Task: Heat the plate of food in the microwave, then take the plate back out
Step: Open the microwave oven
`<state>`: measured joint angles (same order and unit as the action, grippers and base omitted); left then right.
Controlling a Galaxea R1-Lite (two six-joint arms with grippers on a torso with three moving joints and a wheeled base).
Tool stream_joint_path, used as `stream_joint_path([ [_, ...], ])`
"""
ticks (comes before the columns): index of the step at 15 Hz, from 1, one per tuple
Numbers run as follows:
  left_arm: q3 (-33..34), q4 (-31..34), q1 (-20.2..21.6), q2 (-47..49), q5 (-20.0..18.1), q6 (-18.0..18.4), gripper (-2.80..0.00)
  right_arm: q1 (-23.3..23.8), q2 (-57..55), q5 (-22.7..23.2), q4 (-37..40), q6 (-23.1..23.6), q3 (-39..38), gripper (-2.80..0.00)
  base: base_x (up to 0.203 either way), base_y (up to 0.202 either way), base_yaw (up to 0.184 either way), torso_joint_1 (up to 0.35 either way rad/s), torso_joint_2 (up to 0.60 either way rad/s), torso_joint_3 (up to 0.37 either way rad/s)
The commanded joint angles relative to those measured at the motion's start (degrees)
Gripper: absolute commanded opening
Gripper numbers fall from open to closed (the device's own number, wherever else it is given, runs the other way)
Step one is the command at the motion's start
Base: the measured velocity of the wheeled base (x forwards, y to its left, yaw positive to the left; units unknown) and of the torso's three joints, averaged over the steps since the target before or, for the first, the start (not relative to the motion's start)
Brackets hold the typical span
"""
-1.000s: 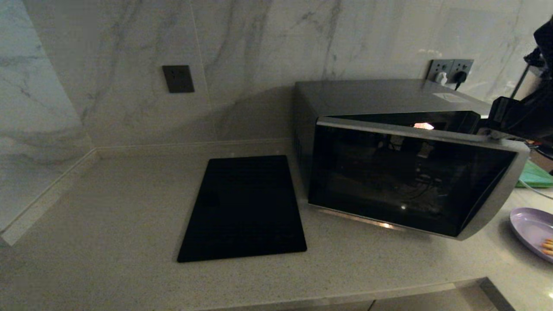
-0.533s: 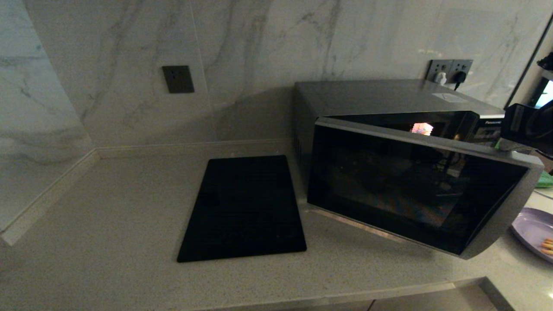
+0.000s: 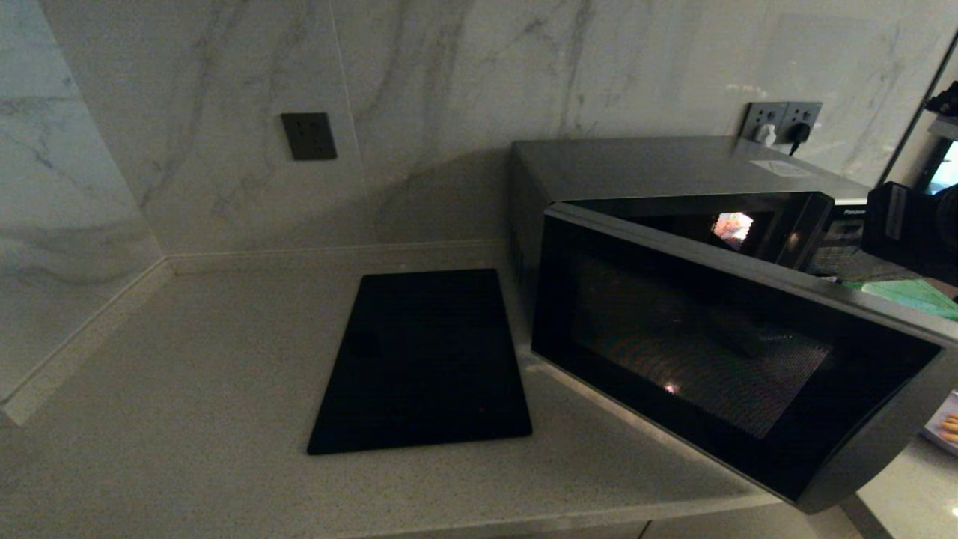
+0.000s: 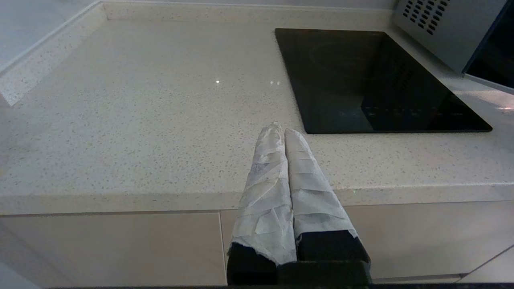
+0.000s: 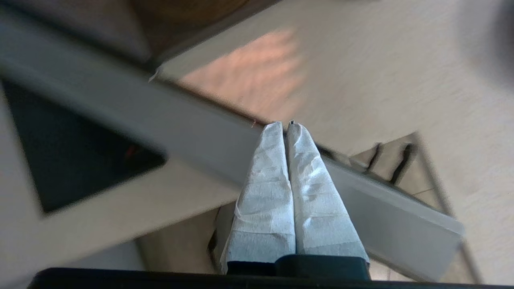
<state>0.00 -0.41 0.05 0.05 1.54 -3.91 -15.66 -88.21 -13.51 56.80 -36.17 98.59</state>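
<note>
The right claw (image 5: pixel 286 125), pressed closed and empty, sits against the microwave (image 3: pixel 673 172) door's edge. It could slip off, or the door could sweep the plate of food (image 3: pixel 944 428) off the surface's right edge.

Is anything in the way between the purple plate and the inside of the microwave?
Yes. The black and silver microwave's dark glass door hangs half open, swung out between the cavity and the lavender plate of food, which sits on the pale stone counter beyond the door's outer end.

Dim marble-veined wall (image 3: pixel 449 90) (a dark socket plate (image 3: pixel 308 136) set in it) backs a speckled pale countertop (image 3: pixel 187 389).
</note>
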Motion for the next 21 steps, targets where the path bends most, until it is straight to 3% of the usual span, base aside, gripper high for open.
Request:
stream_joint_path([
  [1,-0.01,-0.02,0.04,0.04,0.05,-0.04,-2.8,-4.74,2.9,-0.28,1.24,-2.34,-1.24,-2.8,0.0,0.0,0.0,0.0,0.0,0.0],
  [11,0.0,-0.02,-0.04,0.04,0.05,-0.04,-2.8,-9.5,5.64,0.75,6.64,-6.58,-2.71,-2.8,0.0,0.0,0.0,0.0,0.0,0.0],
  [21,0.0,-0.02,0.04,0.04,0.05,-0.04,-2.8,-12.93,8.14,16.82,17.78,-7.63,-0.78,-2.8,0.0,0.0,0.0,0.0,0.0,0.0],
])
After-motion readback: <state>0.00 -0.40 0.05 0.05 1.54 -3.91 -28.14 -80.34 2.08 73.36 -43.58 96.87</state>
